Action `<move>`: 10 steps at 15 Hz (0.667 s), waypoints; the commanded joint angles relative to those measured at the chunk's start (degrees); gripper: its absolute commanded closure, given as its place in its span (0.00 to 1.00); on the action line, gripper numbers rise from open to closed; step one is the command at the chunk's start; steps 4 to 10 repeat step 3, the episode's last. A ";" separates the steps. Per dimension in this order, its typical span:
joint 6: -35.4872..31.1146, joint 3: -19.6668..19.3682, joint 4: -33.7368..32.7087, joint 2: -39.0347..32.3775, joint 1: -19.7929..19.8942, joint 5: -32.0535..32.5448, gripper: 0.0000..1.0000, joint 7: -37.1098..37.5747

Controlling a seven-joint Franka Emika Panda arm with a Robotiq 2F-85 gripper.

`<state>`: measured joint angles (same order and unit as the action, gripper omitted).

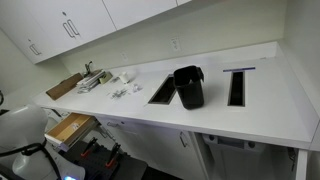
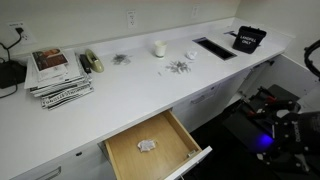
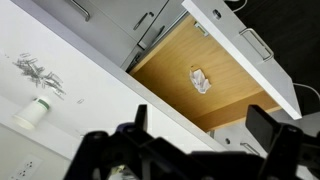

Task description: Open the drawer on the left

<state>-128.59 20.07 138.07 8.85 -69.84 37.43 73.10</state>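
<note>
The drawer [image 2: 152, 150] stands pulled out from under the white countertop, with its white front [image 3: 240, 48] toward the room and its tan wooden box open. It also shows in an exterior view [image 1: 70, 128] at the lower left. A small crumpled white piece [image 3: 200, 80] lies inside it. My gripper [image 3: 205, 114] is open and empty. In the wrist view its two dark fingers frame the drawer's near end from above and touch nothing. I can make out the gripper itself in one exterior view.
On the countertop [image 2: 120, 95] are a stack of magazines [image 2: 58, 72], a white cup [image 2: 158, 48], scattered small bits [image 2: 180, 67], a brown board [image 1: 63, 86] and a black container [image 1: 188, 87] between two rectangular cutouts [image 1: 237, 86]. Other white drawers and doors [image 3: 150, 20] sit beside the open one.
</note>
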 commanded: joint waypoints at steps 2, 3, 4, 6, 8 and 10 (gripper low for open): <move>-1.37 3.92 2.37 3.49 4.21 -1.01 0.00 -0.73; -1.57 4.15 3.18 4.59 4.48 -1.14 0.00 -0.84; -1.57 4.15 3.18 4.59 4.48 -1.14 0.00 -0.84; -1.57 4.15 3.18 4.59 4.48 -1.14 0.00 -0.84; -1.57 4.15 3.18 4.59 4.48 -1.14 0.00 -0.84; -1.57 4.15 3.18 4.59 4.48 -1.14 0.00 -0.84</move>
